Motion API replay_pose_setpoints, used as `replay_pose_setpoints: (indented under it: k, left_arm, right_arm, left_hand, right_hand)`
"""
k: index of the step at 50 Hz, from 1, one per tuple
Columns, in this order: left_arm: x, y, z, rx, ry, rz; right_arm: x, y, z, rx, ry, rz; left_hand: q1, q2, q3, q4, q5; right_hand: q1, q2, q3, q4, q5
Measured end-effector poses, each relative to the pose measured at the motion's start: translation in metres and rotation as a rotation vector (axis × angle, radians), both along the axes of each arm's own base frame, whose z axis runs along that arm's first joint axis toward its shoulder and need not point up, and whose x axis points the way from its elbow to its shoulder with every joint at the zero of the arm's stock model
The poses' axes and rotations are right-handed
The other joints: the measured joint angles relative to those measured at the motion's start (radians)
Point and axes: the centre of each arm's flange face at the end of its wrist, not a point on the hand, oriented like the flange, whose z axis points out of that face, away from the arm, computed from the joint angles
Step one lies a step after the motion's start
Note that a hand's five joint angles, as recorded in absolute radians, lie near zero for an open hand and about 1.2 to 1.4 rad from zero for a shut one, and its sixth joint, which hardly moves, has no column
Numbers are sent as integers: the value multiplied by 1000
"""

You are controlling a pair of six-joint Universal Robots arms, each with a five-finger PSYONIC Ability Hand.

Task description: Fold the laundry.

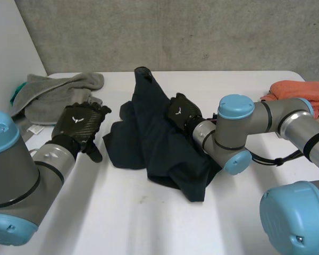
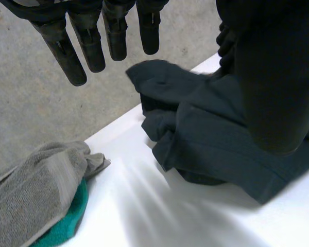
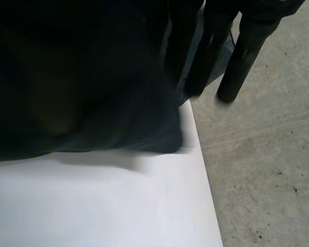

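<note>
dark navy garment [image 1: 165,149] — the laundry piece in hand — lies bunched and creased on the white table [image 1: 122,223], between the two hands.

right hand [image 1: 182,110]: set on the garment's middle, its back bare. cloth rises beyond it into a narrow peak that stands off the table. in its own wrist view dark cloth masses beside the palm. whether this hand clamps the fabric or merely carries it cannot be told.

left hand [image 1: 81,125]: hovers just beside the garment's crumpled edge, fingers [image 2: 92,41] straight and spread, holding nothing. that edge lies just past its fingertips.

beside the left hand, on the side away from the garment, a grey towel [image 1: 53,95] lies heaped over a teal cloth [image 2: 67,218]. an orange towel [image 1: 300,91] lies well apart, on the right hand's outer side.

step in hand, as judged: opening the garment out flat before any fold is made — no fold is yet formed. to do it well, the left hand would best take the loose edge nearest its fingertips, at a corner or hem rather than a mid-cloth bunch. the two hands can then draw the fabric apart so the creases fall out. the raised part should come down only once the cloth is taut, else it is likely to settle in a heap. the pull should keep clear of the grey towel.
</note>
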Motion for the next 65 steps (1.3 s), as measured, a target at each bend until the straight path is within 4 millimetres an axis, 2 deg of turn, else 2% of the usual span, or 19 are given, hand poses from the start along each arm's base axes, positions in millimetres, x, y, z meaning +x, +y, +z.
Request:
replay_pose_setpoints:
  k: [3, 7, 9, 12, 17, 21, 22, 24, 25, 28, 34, 41, 44, 45, 47, 50, 52, 56, 65]
  left_arm:
    - [1, 1, -3, 8, -4, 1]
    - [0, 1, -3, 5, -3, -2]
    - [-2, 2, -2, 1, -1, -7]
    - [-11, 7, 1, -12, 4, -39]
    - [-27, 21, 4, -23, 10, -101]
    - [-36, 30, 4, -23, 13, -136]
    - [-43, 37, 3, -17, 17, -162]
    - [-46, 40, 2, -13, 19, -175]
    - [-56, 50, 0, 0, 30, -211]
    - [-69, 63, -4, 22, 48, -260]
    - [-96, 80, -19, 72, 62, -343]
    - [-137, 95, -53, 133, 22, -438]
    - [-152, 92, -69, 148, 2, -437]
    - [-155, 90, -72, 148, -1, -431]
    - [-161, 84, -77, 143, -9, -402]
    - [-163, 74, -79, 126, -15, -341]
    - [-162, 69, -72, 106, -11, -300]
    - [-150, 62, -32, 38, 31, -230]
    - [-94, 65, 96, -182, 177, -172]
  right_arm:
    - [-1, 0, 11, -3, -15, -11]
    - [-5, 2, 32, 2, -40, -38]
    - [-11, 6, 54, 6, -64, -65]
    - [-32, 20, 100, 14, -88, -133]
    - [-75, 41, 130, 85, -37, -244]
    - [-100, 53, 132, 162, 17, -300]
    - [-118, 64, 129, 239, 67, -343]
    - [-123, 67, 128, 260, 80, -355]
    - [-142, 79, 123, 351, 133, -403]
    - [-161, 90, 115, 445, 179, -453]
    - [-181, 100, 103, 522, 197, -497]
    - [-193, 94, 93, 487, 140, -536]
    - [-195, 92, 90, 481, 111, -544]
    - [-195, 92, 89, 483, 106, -543]
    - [-195, 92, 88, 488, 91, -539]
    - [-194, 94, 90, 490, 70, -525]
    - [-192, 96, 96, 481, 55, -512]
    - [-191, 99, 114, 437, 25, -488]
    - [-185, 116, 171, 319, -37, -420]
  left_hand:
    - [0, 0, 0, 0, 0]
    - [0, 0, 0, 0, 1]
    - [0, 0, 0, 0, 0]
    - [0, 0, 0, 0, 0]
    - [0, -8, 0, -5, -3]
    - [0, -10, 0, -6, -6]
    - [0, -11, 0, -6, -6]
    - [0, -11, 0, -6, -6]
    - [0, -11, 0, -6, -6]
    - [0, -11, 0, -6, -6]
    - [0, -11, 0, -6, -6]
    - [0, -11, 0, -6, -6]
    - [341, 303, 303, 290, 299]
    - [341, 303, 303, 290, 299]
    - [729, 746, 739, 751, 744]
    - [840, 919, 909, 925, 916]
    - [862, 929, 921, 939, 925]
    - [862, 929, 921, 939, 925]
    - [862, 931, 926, 939, 925]
  right_hand:
    - [326, 365, 355, 358, 373]
    - [343, 378, 394, 402, 423]
    - [343, 378, 395, 407, 434]
    - [343, 378, 395, 413, 445]
    - [343, 378, 396, 416, 454]
    - [343, 378, 396, 417, 455]
    - [343, 378, 396, 417, 455]
    - [343, 378, 396, 419, 455]
    - [343, 378, 396, 420, 455]
    - [343, 378, 396, 420, 455]
    - [343, 378, 396, 420, 455]
    - [343, 378, 396, 420, 455]
    - [343, 378, 396, 420, 455]
    - [343, 378, 396, 420, 455]
    - [343, 378, 396, 420, 455]
    - [343, 378, 396, 420, 455]
    - [343, 378, 396, 420, 455]
    - [343, 378, 396, 420, 455]
    - [343, 378, 396, 420, 455]
